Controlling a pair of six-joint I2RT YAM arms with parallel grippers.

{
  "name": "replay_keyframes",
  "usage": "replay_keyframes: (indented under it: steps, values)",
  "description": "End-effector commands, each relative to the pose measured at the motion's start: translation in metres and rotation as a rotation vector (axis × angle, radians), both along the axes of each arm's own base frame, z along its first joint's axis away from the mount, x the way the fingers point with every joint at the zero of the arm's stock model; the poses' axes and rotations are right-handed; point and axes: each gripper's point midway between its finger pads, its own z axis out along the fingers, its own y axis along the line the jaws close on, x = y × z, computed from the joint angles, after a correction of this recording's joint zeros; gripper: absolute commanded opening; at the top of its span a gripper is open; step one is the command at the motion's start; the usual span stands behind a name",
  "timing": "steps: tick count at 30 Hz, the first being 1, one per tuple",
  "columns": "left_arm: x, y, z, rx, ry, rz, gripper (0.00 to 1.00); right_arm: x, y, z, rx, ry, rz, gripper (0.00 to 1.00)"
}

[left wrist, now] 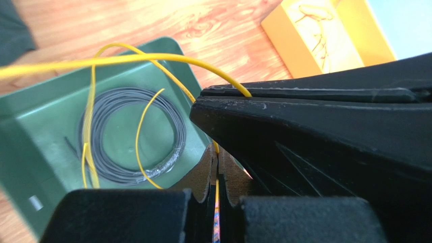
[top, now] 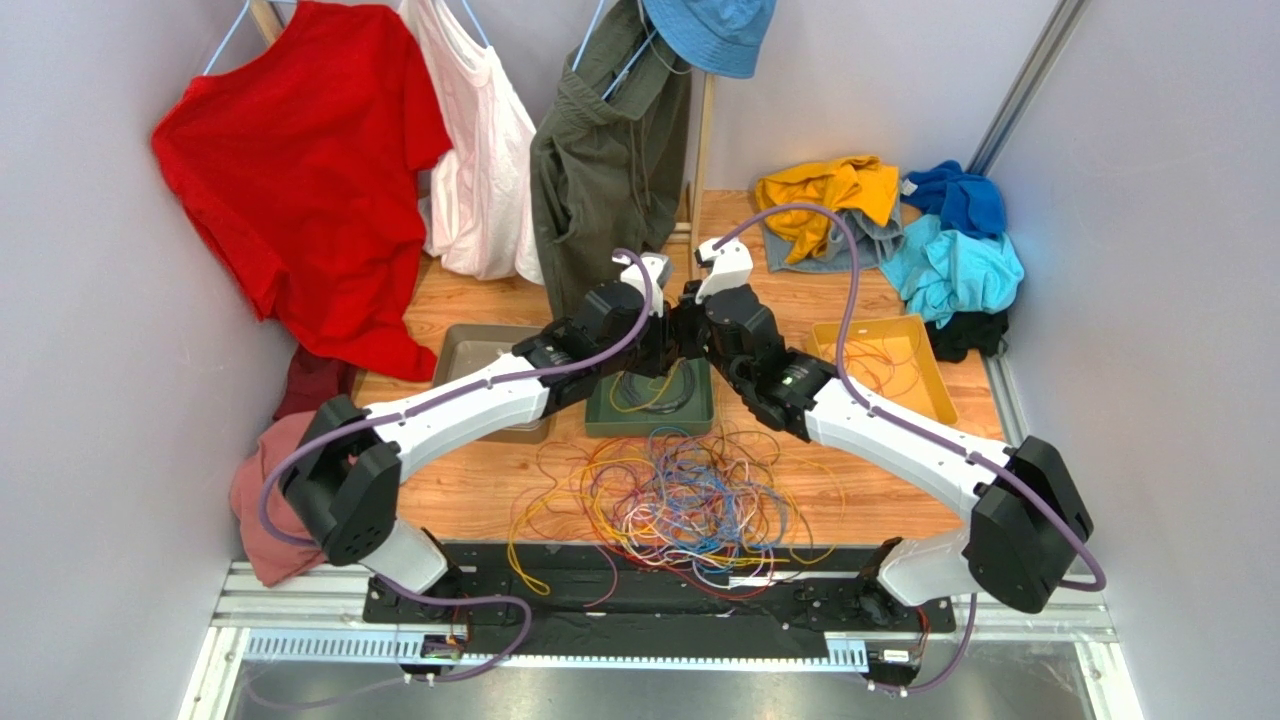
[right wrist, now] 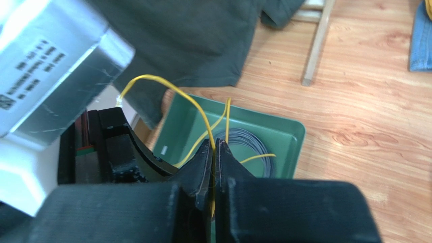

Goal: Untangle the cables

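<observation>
A tangle of cables (top: 684, 503) in yellow, orange, blue, purple, red and white lies on the table near the arm bases. Both grippers meet tip to tip above the green tray (top: 609, 417). My left gripper (left wrist: 218, 158) is shut on a yellow cable (left wrist: 132, 58) that arcs over the tray. My right gripper (right wrist: 213, 152) is shut on the same yellow cable (right wrist: 167, 88). A grey coil (left wrist: 172, 126) lies in the tray, also seen in the right wrist view (right wrist: 253, 144).
A grey tray (top: 473, 353) sits left of the green one, a yellow tray (top: 902, 368) with thin cables to the right. Clothes hang at the back; more clothes (top: 887, 218) are piled at the back right.
</observation>
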Motion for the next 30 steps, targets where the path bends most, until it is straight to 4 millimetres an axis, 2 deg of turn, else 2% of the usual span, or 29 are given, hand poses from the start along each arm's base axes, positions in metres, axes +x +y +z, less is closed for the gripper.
replay_keyframes:
  steps: [1, 7, 11, 12, 13, 16, 17, 19, 23, 27, 30]
  values:
    - [0.006, -0.024, 0.013, -0.121, -0.042, -0.046, 0.00, 0.001, 0.009, -0.013, 0.047, 0.007, 0.019, 0.00]
    - [0.012, -0.022, -0.019, -0.062, -0.009, -0.016, 0.00, -0.005, 0.005, -0.055, 0.008, 0.073, 0.014, 0.00]
    - [0.023, -0.006, -0.041, 0.019, 0.009, 0.067, 0.00, -0.005, 0.002, -0.074, -0.034, 0.116, -0.004, 0.01]
    - [0.026, -0.002, -0.044, 0.033, 0.015, 0.088, 0.00, -0.005, 0.001, -0.077, -0.039, 0.124, -0.010, 0.05]
    - [0.029, 0.003, -0.048, 0.047, 0.022, 0.108, 0.00, -0.006, -0.002, -0.081, -0.047, 0.130, -0.018, 0.14]
    - [0.040, 0.015, -0.062, 0.084, 0.056, 0.175, 0.00, -0.007, -0.007, -0.084, -0.046, 0.139, -0.046, 0.34]
    - [0.036, 0.023, -0.075, 0.128, 0.100, 0.187, 0.00, -0.007, -0.009, -0.084, -0.047, 0.141, -0.057, 0.38]
    - [0.040, 0.026, -0.083, 0.143, 0.128, 0.204, 0.00, -0.008, -0.014, -0.086, -0.050, 0.152, -0.075, 0.46]
    - [0.044, 0.030, -0.097, 0.187, 0.168, 0.237, 0.00, -0.012, -0.020, -0.082, -0.048, 0.152, -0.089, 0.51]
    - [0.050, 0.034, -0.098, 0.215, 0.183, 0.266, 0.00, -0.017, -0.029, -0.070, -0.038, 0.137, -0.105, 0.50]
    - [0.049, 0.030, -0.084, 0.204, 0.175, 0.244, 0.29, -0.024, -0.035, -0.067, -0.015, 0.137, -0.110, 0.50]
